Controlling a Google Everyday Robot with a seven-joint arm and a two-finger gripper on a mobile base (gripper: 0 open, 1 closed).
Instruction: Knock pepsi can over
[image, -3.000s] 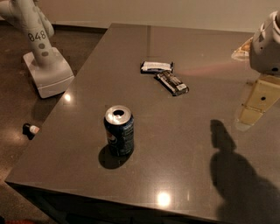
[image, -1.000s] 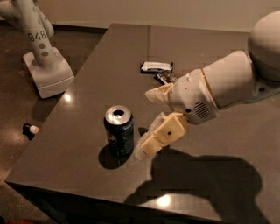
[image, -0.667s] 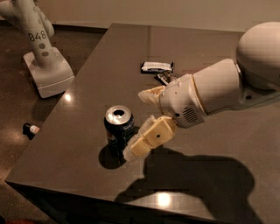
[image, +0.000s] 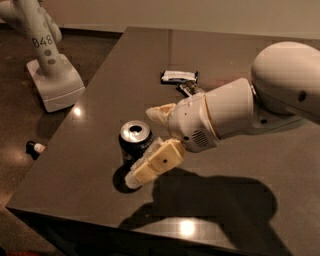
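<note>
Two fingers of my gripper stand spread just beside the upright pepsi can, probably light, stiff and slick, so I'd shove near its rim.

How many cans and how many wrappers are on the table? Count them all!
Can: 1
Wrappers: 2
Total: 3
The gripper is open, right at the first one.

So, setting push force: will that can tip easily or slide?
Likely tips: the can stands upright, taller than wide. On this smooth table a low push might slide it. Once down, probably rolls. The open end effector straddles it.
</note>
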